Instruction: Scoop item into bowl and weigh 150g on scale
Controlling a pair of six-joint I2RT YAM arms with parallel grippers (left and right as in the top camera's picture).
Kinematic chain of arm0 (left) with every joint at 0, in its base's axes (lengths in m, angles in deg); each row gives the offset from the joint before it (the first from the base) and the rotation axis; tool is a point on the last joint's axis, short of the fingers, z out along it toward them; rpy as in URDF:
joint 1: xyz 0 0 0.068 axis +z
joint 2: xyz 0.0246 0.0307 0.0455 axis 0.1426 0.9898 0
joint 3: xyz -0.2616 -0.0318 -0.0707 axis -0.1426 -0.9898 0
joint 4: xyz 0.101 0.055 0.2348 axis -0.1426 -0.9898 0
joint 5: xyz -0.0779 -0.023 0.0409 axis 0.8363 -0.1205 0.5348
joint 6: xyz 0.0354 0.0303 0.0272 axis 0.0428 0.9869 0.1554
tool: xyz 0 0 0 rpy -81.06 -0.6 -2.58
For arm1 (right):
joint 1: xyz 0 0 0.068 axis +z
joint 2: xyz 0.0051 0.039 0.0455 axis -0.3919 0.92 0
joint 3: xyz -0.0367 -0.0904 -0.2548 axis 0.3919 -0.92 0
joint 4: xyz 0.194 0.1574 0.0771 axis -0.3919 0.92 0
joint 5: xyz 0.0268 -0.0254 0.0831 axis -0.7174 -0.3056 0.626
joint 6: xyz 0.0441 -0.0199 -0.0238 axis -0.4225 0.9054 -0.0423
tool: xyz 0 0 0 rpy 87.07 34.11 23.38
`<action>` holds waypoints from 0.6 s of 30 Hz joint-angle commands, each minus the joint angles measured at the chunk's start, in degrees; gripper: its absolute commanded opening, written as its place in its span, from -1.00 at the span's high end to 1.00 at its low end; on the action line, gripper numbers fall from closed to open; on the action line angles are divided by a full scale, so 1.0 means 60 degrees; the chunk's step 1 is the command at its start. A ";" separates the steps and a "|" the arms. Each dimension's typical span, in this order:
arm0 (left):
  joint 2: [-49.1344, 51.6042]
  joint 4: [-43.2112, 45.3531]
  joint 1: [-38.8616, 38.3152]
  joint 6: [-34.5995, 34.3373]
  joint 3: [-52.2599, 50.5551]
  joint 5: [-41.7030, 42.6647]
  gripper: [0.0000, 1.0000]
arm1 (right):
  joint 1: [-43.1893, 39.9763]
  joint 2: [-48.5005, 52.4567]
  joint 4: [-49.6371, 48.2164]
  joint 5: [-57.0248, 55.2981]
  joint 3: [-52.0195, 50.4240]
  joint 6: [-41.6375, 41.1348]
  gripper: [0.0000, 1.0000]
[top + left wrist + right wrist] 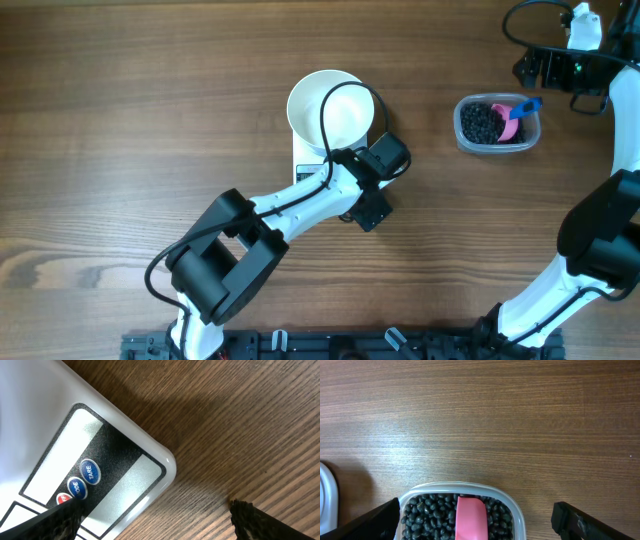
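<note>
The white bowl (330,105) rests on the white scale (308,168) and looks empty. My left gripper (368,203) hovers low at the scale's corner. In the left wrist view the scale (125,460) shows its grey display and three round buttons, and the gripper (155,525) is open, one finger (55,522) over the button panel, the other over bare wood. The black beans (482,122) fill a clear tub (497,147), with a pink scoop (514,118) lying in them. My right gripper (532,67) stands open behind the tub, its fingers (590,522) spread either side of the beans (430,512) and scoop (470,517).
The tub's clear rim (515,510) sits between the right fingers. A white rounded edge (326,497) shows at the far left of the right wrist view. The left arm (260,225) stretches across the table's middle, and a cable loops over the bowl.
</note>
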 commanded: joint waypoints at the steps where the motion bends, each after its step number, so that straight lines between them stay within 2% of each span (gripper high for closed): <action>1: 0.0907 0.0000 0.0219 0.0084 -0.0335 0.0725 -1.00 | 0.0040 0.0175 -0.0025 -0.0058 0.0193 0.0033 -0.99; 18: 0.1224 0.0113 0.0452 0.0153 -0.0331 0.0648 -1.00 | 0.0040 0.0175 -0.0025 -0.0055 0.0193 0.0033 -0.99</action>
